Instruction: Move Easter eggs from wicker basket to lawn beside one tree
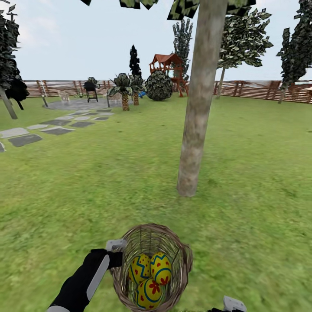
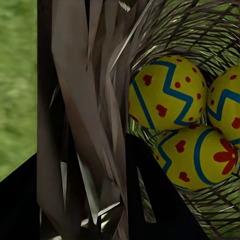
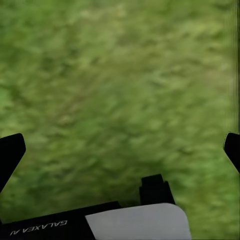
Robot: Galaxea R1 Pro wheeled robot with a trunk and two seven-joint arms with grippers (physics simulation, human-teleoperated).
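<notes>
The left arm (image 1: 82, 281) is a rounded black limb with a long pale grey panel along its upper side, ending in a black wrist capped by a small light grey block. In the right wrist view the right hand (image 3: 120, 150) has two black fingertips (image 3: 10, 155) with angled ends. Behind them are a black housing lettered "GALAXEA" in white, a pale grey rounded plate and a small black square block.
</notes>
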